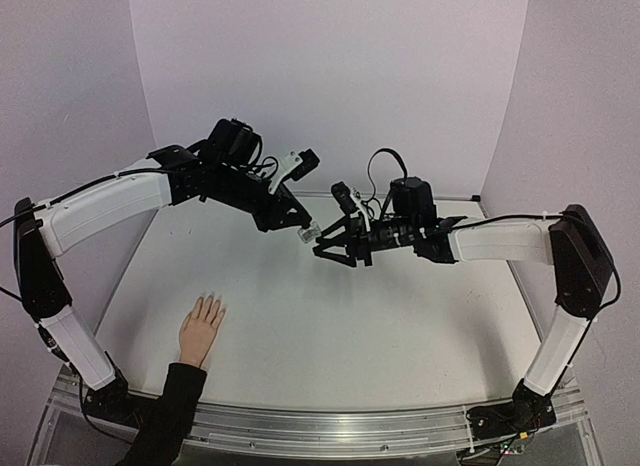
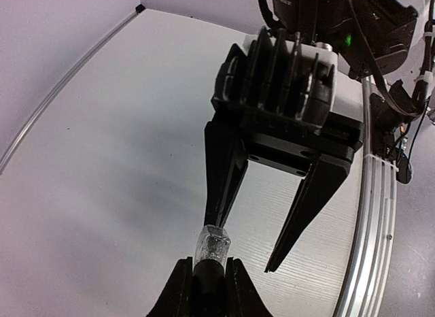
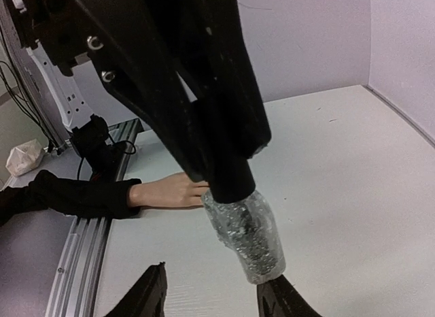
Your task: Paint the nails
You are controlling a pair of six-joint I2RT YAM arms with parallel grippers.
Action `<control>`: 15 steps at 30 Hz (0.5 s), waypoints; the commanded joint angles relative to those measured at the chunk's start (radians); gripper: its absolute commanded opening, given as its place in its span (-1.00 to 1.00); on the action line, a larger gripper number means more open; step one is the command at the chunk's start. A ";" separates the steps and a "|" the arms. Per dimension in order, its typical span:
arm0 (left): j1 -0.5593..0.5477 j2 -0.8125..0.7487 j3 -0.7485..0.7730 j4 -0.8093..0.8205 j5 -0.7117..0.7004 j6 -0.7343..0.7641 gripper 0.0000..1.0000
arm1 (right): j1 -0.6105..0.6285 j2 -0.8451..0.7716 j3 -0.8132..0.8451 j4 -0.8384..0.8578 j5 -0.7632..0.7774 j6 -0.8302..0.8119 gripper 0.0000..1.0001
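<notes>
Left claw (image 2: 207, 279): was clamped on glitter bottle (image 2: 212, 245), mid-air. Right claw (image 2: 238, 247): stood apart, just short of that bottle. Nails (image 1: 210, 304): lay on peach hand (image 1: 200, 331), flat at counter's (image 1: 400, 326) near-left edge.

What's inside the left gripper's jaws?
A small glitter bottle, clamped at its black cap; the clear body sticks out toward the open right gripper. The left gripper's fingers hide most of the cap.

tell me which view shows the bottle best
Right wrist: the bottle fills the centre, its glittery body sticking out of the left gripper. Left wrist shows only its clear tip at the bottom edge. Top external shows it as a small pale speck only.
</notes>
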 commanded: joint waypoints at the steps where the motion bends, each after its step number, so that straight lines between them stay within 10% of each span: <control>1: -0.007 0.004 0.041 -0.055 0.119 0.040 -1.00 | 0.024 0.015 0.052 0.093 -0.083 -0.024 -0.04; 15: -0.007 0.024 0.089 -0.100 0.150 0.051 -1.00 | 0.043 0.028 0.071 0.094 -0.085 -0.028 -0.21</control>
